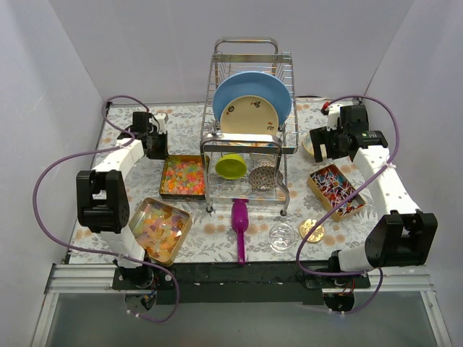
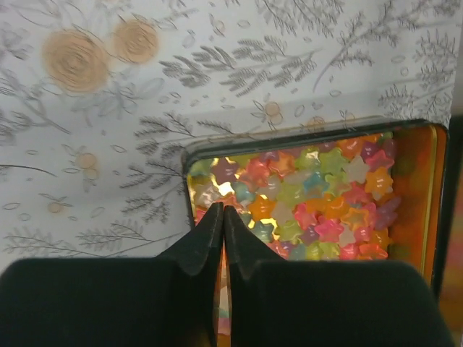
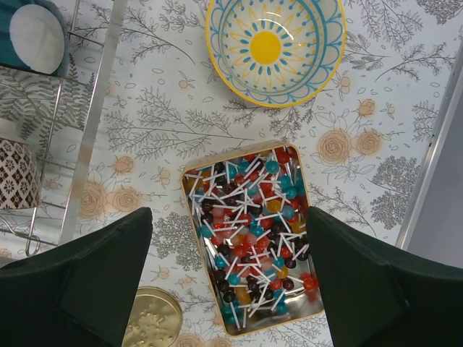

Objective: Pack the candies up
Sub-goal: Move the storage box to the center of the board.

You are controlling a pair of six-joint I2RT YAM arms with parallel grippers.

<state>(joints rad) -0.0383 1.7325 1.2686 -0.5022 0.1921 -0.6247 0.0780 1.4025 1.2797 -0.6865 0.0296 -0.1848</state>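
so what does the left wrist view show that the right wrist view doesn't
Only left wrist: star candies in an orange tin, with the shut left hand over its left part. Only right wrist: lollipops in a gold tin framed by the open right hand, plus a bowl, a gold lid and the rack. Both: the floral cloth and a candy-filled tin.

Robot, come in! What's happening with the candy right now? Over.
Left end effector shut, empty, near the star candies. Right end effector open, empty, near the lollipops. Gummies lie untouched. Dish rack stands in the middle.
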